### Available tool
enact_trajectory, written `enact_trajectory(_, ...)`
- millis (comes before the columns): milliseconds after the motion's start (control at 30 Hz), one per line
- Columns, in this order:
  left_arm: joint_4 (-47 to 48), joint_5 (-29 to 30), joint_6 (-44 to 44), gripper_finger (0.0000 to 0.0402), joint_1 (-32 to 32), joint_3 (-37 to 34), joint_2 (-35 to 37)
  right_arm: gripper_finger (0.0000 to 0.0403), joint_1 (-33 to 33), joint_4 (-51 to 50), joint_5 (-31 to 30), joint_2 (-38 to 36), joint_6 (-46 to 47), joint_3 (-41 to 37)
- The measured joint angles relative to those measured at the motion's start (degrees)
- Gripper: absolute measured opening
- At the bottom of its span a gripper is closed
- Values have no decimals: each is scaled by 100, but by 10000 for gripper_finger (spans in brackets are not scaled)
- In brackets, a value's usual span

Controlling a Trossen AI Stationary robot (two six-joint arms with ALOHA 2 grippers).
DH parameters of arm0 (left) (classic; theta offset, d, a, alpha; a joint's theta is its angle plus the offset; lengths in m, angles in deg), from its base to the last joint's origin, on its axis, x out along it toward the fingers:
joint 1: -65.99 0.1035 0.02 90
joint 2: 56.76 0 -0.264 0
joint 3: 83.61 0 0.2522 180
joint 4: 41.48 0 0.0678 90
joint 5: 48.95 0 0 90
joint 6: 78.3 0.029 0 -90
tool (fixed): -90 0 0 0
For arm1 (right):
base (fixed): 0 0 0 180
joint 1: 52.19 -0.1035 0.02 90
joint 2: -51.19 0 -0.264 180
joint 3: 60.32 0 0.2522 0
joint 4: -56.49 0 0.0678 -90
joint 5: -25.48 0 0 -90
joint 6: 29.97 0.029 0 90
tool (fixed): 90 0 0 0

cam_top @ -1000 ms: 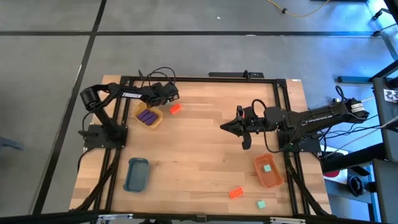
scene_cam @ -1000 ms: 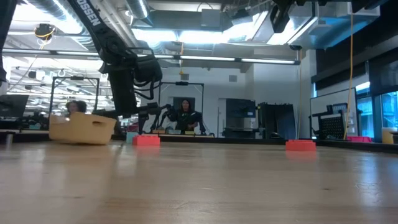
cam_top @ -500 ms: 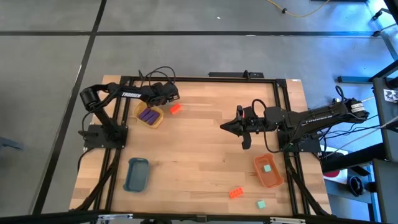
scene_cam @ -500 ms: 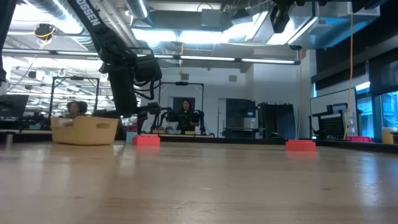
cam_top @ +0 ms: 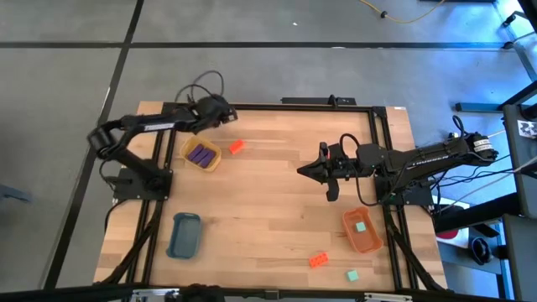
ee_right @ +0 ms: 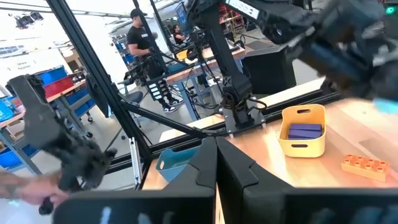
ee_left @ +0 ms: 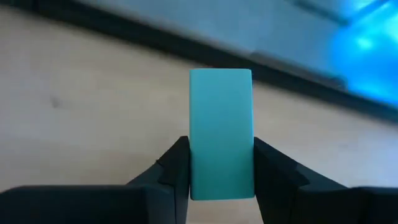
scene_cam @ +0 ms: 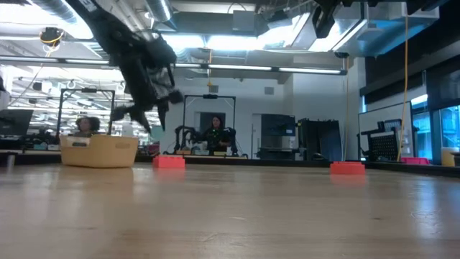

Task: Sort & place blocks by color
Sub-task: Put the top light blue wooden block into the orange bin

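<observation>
My left gripper [cam_top: 221,109] hangs over the table's far edge, just beyond the yellow tray [cam_top: 201,156], and is shut on a mint-teal block [ee_left: 221,112]. Purple blocks [cam_top: 200,155] lie in that tray, and an orange-red studded block [cam_top: 236,146] lies on the table beside it. My right gripper [cam_top: 302,171] is shut and empty above the table's middle right. The orange tray [cam_top: 369,242] holds one mint block [cam_top: 362,226]. Another orange-red block [cam_top: 318,260] and a mint block [cam_top: 353,274] lie near the near edge. My left gripper [ee_left: 221,158] pinches the mint-teal block by the two long sides of its lower half [ee_left: 221,177], one finger [ee_left: 177,165] on each side. The rest of the block sticks out past the fingertips. It is lifted clear of the table.
A blue tray [cam_top: 185,235] sits near the table's near left corner. The black frame rail [cam_top: 277,106] runs along the far edge beside my left gripper. Bare wood lies between the trays. People and workbenches show in the room behind the table.
My left arm has swung up and toward the table's far left edge, away from the yellow tray, and the gripper has tipped in the low view. My right arm has kept still.
</observation>
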Motion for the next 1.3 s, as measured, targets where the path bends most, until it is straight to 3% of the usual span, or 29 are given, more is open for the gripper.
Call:
enact_trajectory(167, -710, -266, 923, 123, 177, 0, 930, 0, 0, 0, 0, 0, -7, 0)
enact_trajectory(367, -2251, -1907, 2578, 123, -59, 0, 2250, 0, 0, 45, 0, 0, -5, 0)
enact_trajectory(533, -2434, -3271, 3472, 123, -728, -15, 3260, 0, 0, 186, 0, 0, -19, 0)
enact_trajectory(600, -2433, -3474, 3565, 123, -1159, -118, 3634, 0, 0, 275, 0, 0, -22, 0)
enact_trajectory(667, -2450, -3391, 3588, 123, -1654, -305, 3946, 0, 0, 370, 1, 0, -24, -2)
enact_trajectory(800, -2542, -2480, 3611, 123, -2802, -923, 4487, 0, 0, 430, 4, 0, -22, -2)
enact_trajectory(1000, -3811, -1420, 3771, 123, -4123, -1972, 4801, 0, 0, 475, 4, 0, 2, -2)
enact_trajectory(1300, -3759, -1247, 4344, 123, -4479, -2105, 4697, 0, 0, 513, 4, 0, 14, -2)
